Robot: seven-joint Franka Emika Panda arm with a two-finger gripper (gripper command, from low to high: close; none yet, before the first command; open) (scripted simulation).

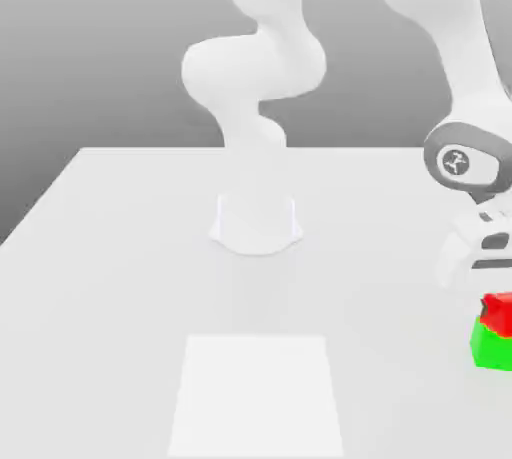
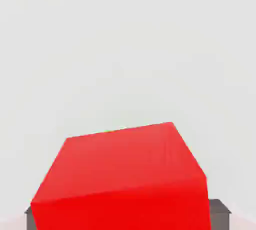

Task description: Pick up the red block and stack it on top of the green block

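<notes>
Red block: the small bright red matte cube (image 1: 498, 311) sat at the exterior view's right edge, directly on the green one and under the gripper; in the hand view its red top face (image 2: 125, 179) lay close beneath the camera.
Green block: the small bright green matte cube (image 1: 490, 345) rested on the pale table (image 1: 120, 277), touching the red cube from below. In the hand view a thin green sliver (image 2: 114, 130) peeked past the red cube's far edge.
Alignment: the red cube looked slightly turned relative to the green one, so the stack seemed not quite square.
Gripper: the white two-finger gripper (image 1: 478, 277) stood just above the red cube. Dark grey fingertips (image 2: 220, 213) showed at both sides of the cube in the hand view, flanking it.
Jaws: they bracketed the red cube, but whether they pressed on it or had let go I could not tell.
Handling: judged a rigid, light cube that would not deform; its plain matte faces should give fair friction.
Where to hold: two opposite side faces, pads flat and centred, taken low enough that the cube cannot pivot.
Risk: a twist on release could nudge the red cube off the green one.
Marked patch: a lighter white square (image 1: 258, 397) lay on the table, well apart from the blocks.
</notes>
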